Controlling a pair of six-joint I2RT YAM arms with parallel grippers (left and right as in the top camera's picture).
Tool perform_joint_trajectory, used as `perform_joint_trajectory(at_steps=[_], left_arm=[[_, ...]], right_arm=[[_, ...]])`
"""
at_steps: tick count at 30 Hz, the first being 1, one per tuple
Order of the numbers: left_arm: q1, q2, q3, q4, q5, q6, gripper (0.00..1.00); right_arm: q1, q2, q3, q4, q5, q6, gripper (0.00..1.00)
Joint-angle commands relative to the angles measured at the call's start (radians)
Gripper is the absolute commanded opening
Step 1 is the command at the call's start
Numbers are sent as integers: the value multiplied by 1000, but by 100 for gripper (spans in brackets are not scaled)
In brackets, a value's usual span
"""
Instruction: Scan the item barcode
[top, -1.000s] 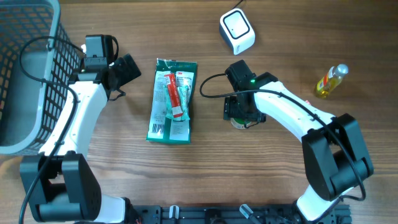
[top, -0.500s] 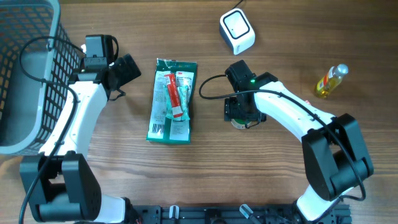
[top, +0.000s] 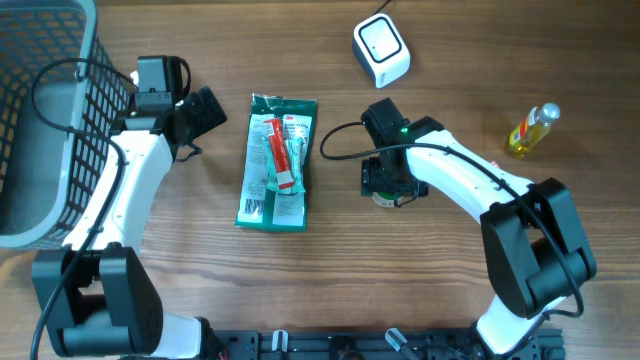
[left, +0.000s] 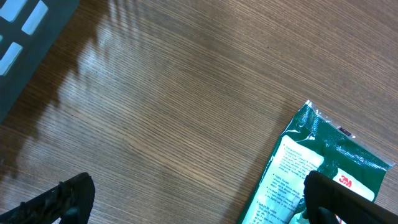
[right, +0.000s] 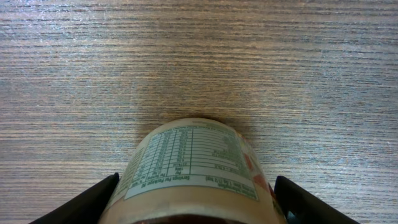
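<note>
Wood-grain table (top: 330, 290) under both my arms, grain running left-right in the overhead view. Grey mesh basket (top: 40, 120) sits at the far left edge, just beside my left arm. White scanner (top: 381, 50) is at top centre, cable going off the top edge. Small yellow bottle (top: 532, 130) lies tilted far right, well apart from everything else. Green packet (top: 277, 165) lies flat btw my two arms, red tube shape on its front, white label w/ a barcode near its lower left corner.

My right gripper (right: 196, 182) points down at the table centre-right, below the scanner & apart from it. Task item = a jar (right: 193, 165) on the wood, right btw my two fingers (right: 81, 202), one black finger at each flank. Its nutrition-table label faces my wrist cam: pale, green print, a bit of red at the right side. Fingertips look v. close to the jar's sides, but whether they press it or only flank it I can't tell. From overhead just a sliver of the jar shows under my wrist.

My left gripper (left: 198, 202) hangs over bare wood btw basket & packet, jaws spread wide, nothing btw them. In its wrist cam one finger (left: 59, 200) is at bottom left, the other at bottom right in front of the packet's top corner, w/ the basket wall in the top left corner
</note>
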Motion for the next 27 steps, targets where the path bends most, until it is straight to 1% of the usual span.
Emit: perform_joint_trajectory(at_steps=[1, 5, 7, 8, 9, 10, 12, 13, 14, 15, 16, 17, 19, 23, 27], left_arm=[[3, -12, 13, 1, 5, 5, 100], [3, -12, 13, 0, 5, 5, 100], [3, -12, 13, 0, 5, 5, 100], [3, -12, 13, 1, 5, 5, 100], [3, -12, 13, 1, 5, 5, 100], [3, -12, 13, 1, 5, 5, 100], [3, -12, 13, 0, 5, 5, 100], [3, -12, 13, 1, 5, 5, 100], [3, -12, 13, 1, 5, 5, 100], [3, -12, 13, 0, 5, 5, 100], [3, -12, 13, 0, 5, 5, 100], [3, -12, 13, 0, 5, 5, 100], [3, -12, 13, 1, 5, 5, 100], [3, -12, 13, 1, 5, 5, 100], [3, -12, 13, 0, 5, 5, 100]], right_arm=[[5, 19, -13, -1, -9, -11, 72], [2, 16, 1, -2, -57, -12, 62], [-10, 4, 37, -42, -87, -11, 53], [-20, -5, 61, -69, -108, -11, 50], [-35, -22, 95, -109, -142, -9, 43], [-53, -39, 125, -147, -185, -10, 40], [-79, -62, 151, -196, -280, -10, 39], [-93, -74, 154, -217, -366, -11, 38], [-104, -81, 154, -233, -442, -14, 34], [-114, -83, 154, -259, -539, -13, 26], [-120, -83, 153, -293, -626, -12, 14], [-122, -82, 153, -328, -691, -11, 9], [-121, -83, 153, -407, -743, -9, 9], [-121, -82, 153, -538, -771, -9, 12], [-121, -82, 153, -600, -862, -9, 15]])
